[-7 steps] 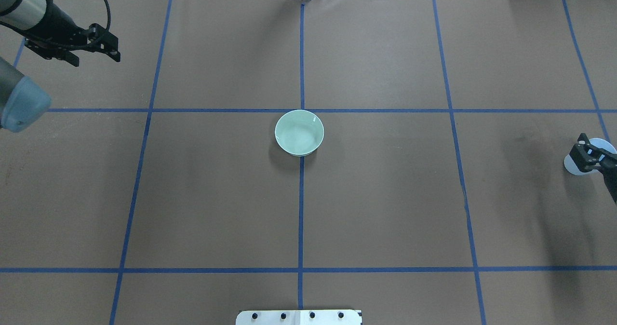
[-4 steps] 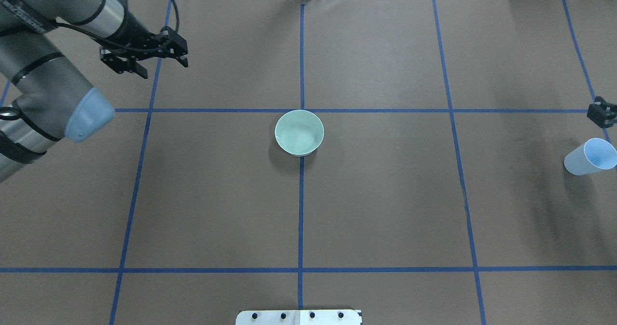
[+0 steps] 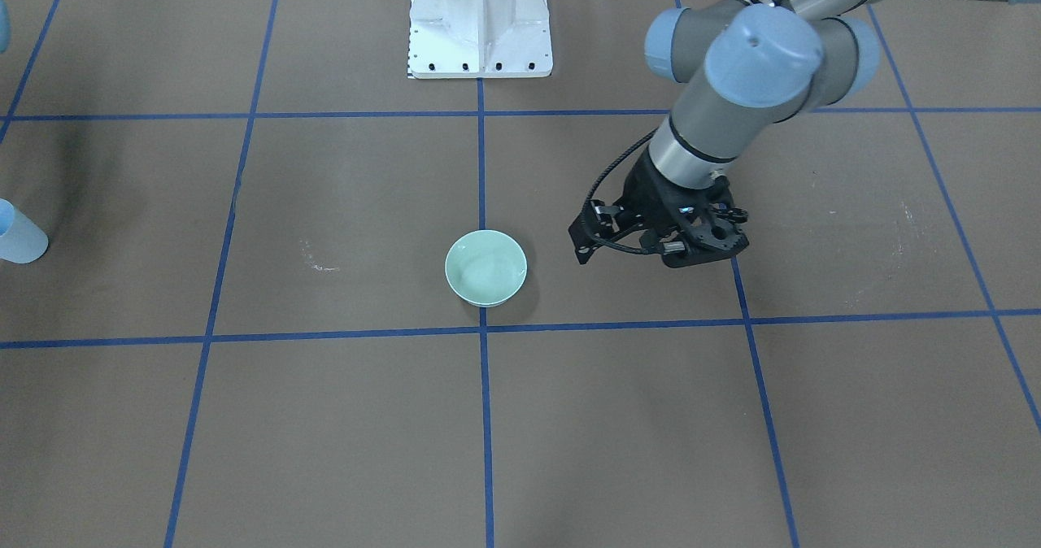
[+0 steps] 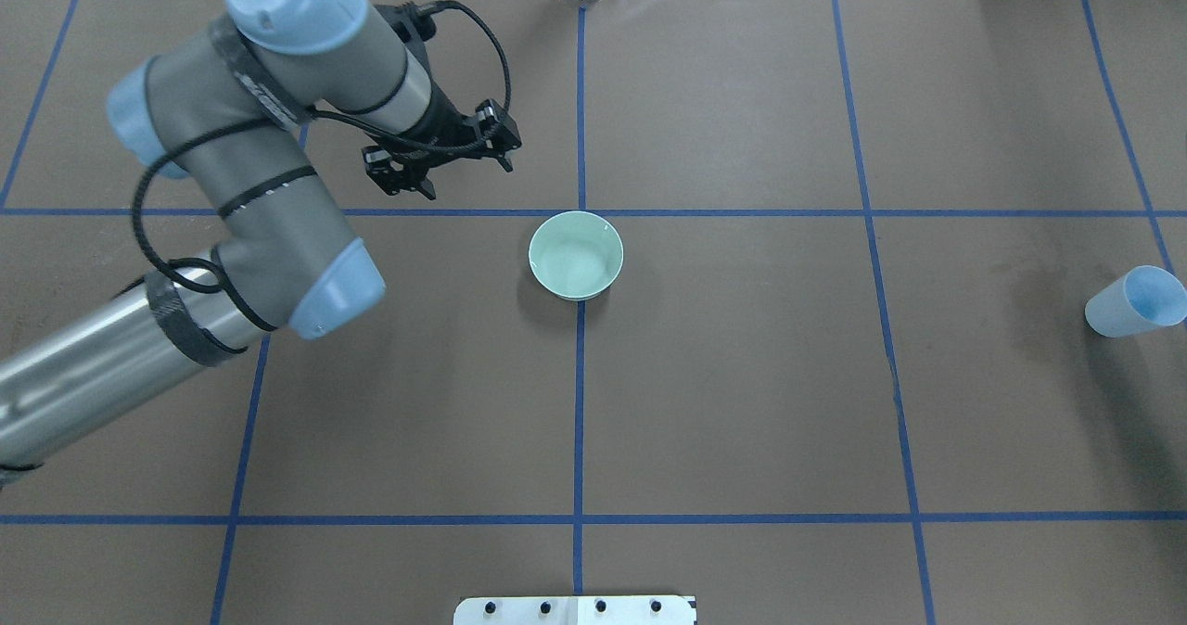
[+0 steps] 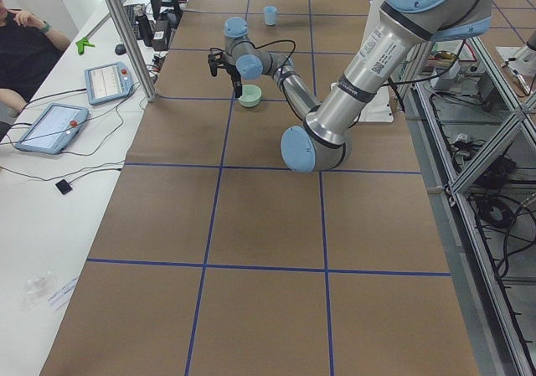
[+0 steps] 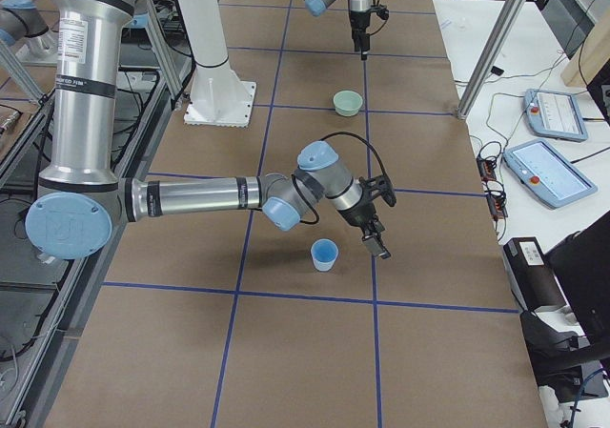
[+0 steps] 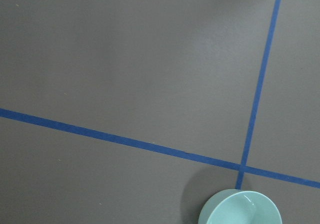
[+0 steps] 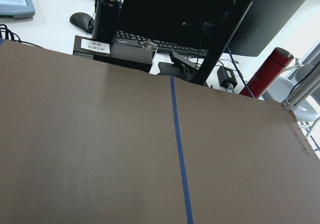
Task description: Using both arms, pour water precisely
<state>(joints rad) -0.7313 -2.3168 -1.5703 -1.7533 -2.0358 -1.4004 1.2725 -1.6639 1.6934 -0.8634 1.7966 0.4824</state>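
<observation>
A pale green bowl (image 4: 575,254) stands at the table's middle; it also shows in the front view (image 3: 485,267) and at the bottom of the left wrist view (image 7: 240,210). No stream of water shows. My left gripper (image 4: 461,166) hovers just beyond and left of the bowl, open and empty; it also shows in the front view (image 3: 651,249). A light blue cup (image 4: 1136,302) stands upright at the far right. My right gripper (image 6: 376,240) is beside that cup, apart from it; it is open. It is out of the overhead view.
The white pedestal (image 3: 480,23) stands at the robot's side of the table. Blue tape lines cross the brown table cover (image 4: 742,375). Tablets (image 6: 548,171), a monitor and bottles sit on side desks beyond the far edge.
My left arm swept right from the far left corner to near the bowl. My right gripper came off the cup and left the overhead view; the cup stays standing.
</observation>
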